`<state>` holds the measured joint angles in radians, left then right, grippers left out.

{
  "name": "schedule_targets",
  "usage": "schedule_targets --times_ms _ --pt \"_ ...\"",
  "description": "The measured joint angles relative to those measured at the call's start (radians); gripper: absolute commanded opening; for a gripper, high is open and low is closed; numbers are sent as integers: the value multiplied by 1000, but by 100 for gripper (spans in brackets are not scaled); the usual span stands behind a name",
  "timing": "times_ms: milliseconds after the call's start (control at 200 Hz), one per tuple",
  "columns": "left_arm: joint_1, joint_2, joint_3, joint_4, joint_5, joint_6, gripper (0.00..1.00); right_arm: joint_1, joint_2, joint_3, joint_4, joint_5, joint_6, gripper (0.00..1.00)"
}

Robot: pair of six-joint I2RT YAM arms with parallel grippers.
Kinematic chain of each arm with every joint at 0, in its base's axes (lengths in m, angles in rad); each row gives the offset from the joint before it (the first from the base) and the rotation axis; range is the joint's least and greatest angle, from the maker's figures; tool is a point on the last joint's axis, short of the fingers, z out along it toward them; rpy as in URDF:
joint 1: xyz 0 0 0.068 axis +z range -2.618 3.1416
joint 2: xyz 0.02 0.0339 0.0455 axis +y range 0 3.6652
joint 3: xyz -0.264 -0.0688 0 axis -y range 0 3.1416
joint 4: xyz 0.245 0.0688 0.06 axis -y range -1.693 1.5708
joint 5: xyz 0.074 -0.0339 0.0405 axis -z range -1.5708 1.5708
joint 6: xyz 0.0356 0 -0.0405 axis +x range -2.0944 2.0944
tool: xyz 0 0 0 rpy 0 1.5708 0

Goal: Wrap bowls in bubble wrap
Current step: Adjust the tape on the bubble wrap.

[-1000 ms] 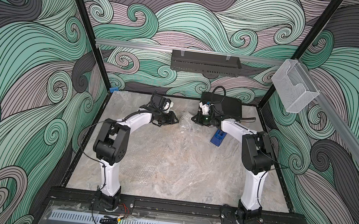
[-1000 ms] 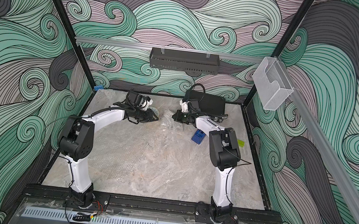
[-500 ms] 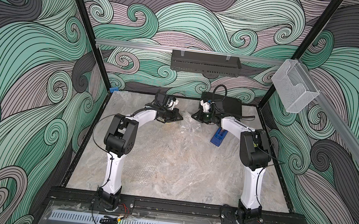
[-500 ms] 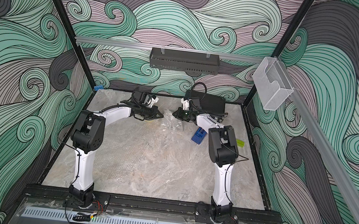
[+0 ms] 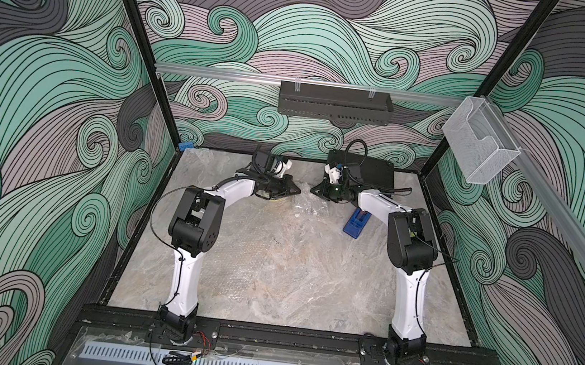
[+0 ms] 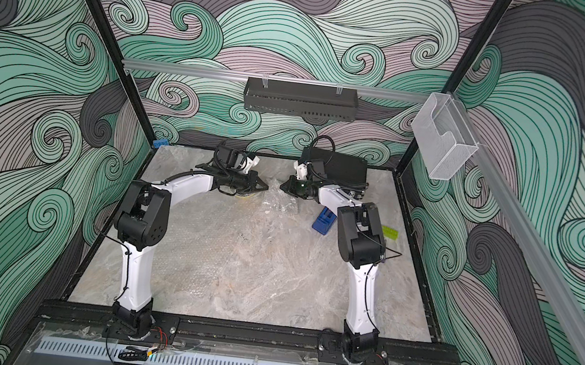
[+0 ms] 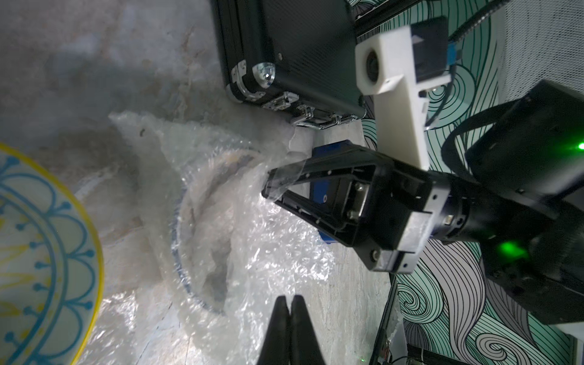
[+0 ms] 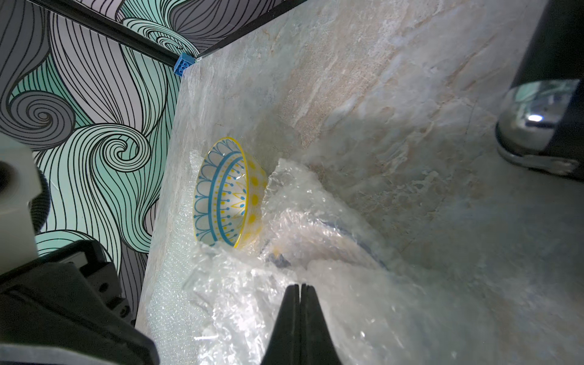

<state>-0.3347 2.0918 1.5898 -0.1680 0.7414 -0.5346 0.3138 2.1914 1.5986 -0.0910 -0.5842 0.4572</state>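
Observation:
The pale bowl [image 8: 226,192] with the teal and yellow pattern stands bare on the table; in the left wrist view the same bowl [image 7: 41,262] fills one edge. Beside it, the blue-rimmed bowl [image 7: 202,227] lies bundled in crinkled bubble wrap [image 8: 316,221]. In both top views this bundle [image 5: 305,207] sits at the back centre between the two grippers. My left gripper [image 7: 289,298] is shut, with its tips just over the wrap. My right gripper [image 8: 299,286] is shut too, and clear film lies over its tip [image 7: 278,183]. The grippers [image 5: 297,191] [image 5: 313,190] point at each other.
A black case [image 5: 367,169] lies at the back right, right behind the bundle. A blue box [image 5: 355,222] and a small green piece [image 6: 389,232] lie by the right arm. A blue brick [image 8: 182,64] marks the back left corner. More flat bubble wrap [image 5: 274,263] covers the table.
My left arm has swung toward the back centre, bringing its gripper over the bundle, and the jaws have closed. The right arm has hardly moved.

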Motion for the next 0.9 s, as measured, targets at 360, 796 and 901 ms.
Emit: schedule_targets --times_ms 360,796,901 --pt "0 247 294 -9 -6 -36 0 0 3 0 -3 -2 4 5" --pt "-21 328 399 -132 -89 -18 0 -16 -70 -13 -86 10 22 11" --pt "-28 335 410 -136 -106 -12 0 -17 -119 -11 -85 0 54 10"
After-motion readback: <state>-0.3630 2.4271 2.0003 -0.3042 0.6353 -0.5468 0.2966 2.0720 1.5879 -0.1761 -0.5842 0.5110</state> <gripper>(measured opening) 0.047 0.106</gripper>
